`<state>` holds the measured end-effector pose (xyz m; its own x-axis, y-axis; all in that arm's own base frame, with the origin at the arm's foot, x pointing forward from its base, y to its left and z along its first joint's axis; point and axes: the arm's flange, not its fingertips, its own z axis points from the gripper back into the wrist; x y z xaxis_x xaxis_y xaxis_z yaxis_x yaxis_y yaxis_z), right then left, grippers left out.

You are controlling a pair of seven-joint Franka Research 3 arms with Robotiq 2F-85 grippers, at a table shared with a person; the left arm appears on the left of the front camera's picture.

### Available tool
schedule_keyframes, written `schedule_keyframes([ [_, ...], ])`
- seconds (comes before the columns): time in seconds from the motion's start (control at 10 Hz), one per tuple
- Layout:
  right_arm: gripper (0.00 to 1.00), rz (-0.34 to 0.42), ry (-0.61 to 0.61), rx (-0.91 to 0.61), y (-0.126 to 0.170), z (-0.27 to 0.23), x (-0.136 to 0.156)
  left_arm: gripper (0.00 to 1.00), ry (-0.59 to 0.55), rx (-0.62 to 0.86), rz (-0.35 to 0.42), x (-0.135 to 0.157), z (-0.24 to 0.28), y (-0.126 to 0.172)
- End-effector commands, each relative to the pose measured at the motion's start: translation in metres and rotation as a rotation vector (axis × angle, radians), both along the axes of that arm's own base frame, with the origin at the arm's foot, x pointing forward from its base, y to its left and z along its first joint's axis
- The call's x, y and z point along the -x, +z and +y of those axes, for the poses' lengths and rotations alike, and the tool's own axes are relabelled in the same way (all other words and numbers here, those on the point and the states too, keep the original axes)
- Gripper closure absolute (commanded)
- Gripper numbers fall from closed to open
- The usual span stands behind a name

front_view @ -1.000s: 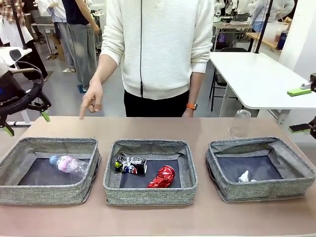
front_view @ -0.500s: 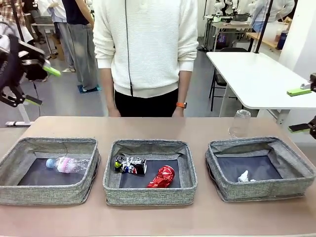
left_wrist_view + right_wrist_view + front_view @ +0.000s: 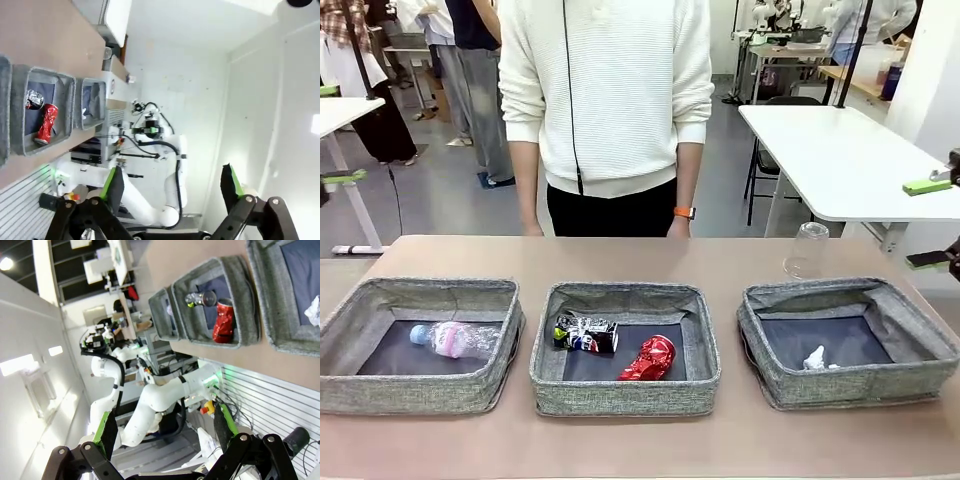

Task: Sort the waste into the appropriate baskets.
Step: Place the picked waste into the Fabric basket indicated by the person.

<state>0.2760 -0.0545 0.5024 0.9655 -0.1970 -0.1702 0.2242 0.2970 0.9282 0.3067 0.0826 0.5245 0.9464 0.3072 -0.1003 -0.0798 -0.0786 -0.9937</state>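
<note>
On the table, behind the right basket, the plastic cup stands upside down, the one piece apparently not yet sorted. The bottle lies in the left basket, both cans in the middle basket, and what looks like paper in the right. The left gripper and right gripper are raised, jaws apart, empty.

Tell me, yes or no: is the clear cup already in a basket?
No, the clear cup stands upside down on the table behind the right basket.
</note>
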Motion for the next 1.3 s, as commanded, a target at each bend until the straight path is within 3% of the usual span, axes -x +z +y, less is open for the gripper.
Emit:
schedule_keyframes([
  [0.0, 0.0, -0.023, -0.005, -0.004, 0.002, 0.001, -0.003, 0.0, -0.008, -0.154, 0.06, 0.055, 0.012, -0.03],
  [0.1, 0.0, -0.023, -0.005, -0.004, 0.002, 0.001, -0.003, 0.0, -0.044, -0.236, 0.061, 0.072, 0.017, -0.036],
  [0.3, 0.0, -0.023, -0.005, -0.004, 0.002, 0.001, -0.003, 0.0, -0.238, -0.417, 0.117, 0.08, 0.002, -0.052],
  [0.4, 0.0, -0.023, -0.005, -0.004, 0.002, 0.001, -0.003, 0.0, -0.234, -0.451, 0.184, 0.068, -0.01, -0.057],
  [0.5, 0.0, -0.023, -0.005, -0.004, 0.002, 0.001, -0.003, 0.0, -0.127, -0.311, 0.162, 0.063, 0.037, -0.037],
  [1.2, 0.0, -0.023, -0.005, -0.004, 0.002, 0.001, -0.003, 0.0, -0.127, -0.311, 0.162, 0.063, 0.037, -0.037],
])
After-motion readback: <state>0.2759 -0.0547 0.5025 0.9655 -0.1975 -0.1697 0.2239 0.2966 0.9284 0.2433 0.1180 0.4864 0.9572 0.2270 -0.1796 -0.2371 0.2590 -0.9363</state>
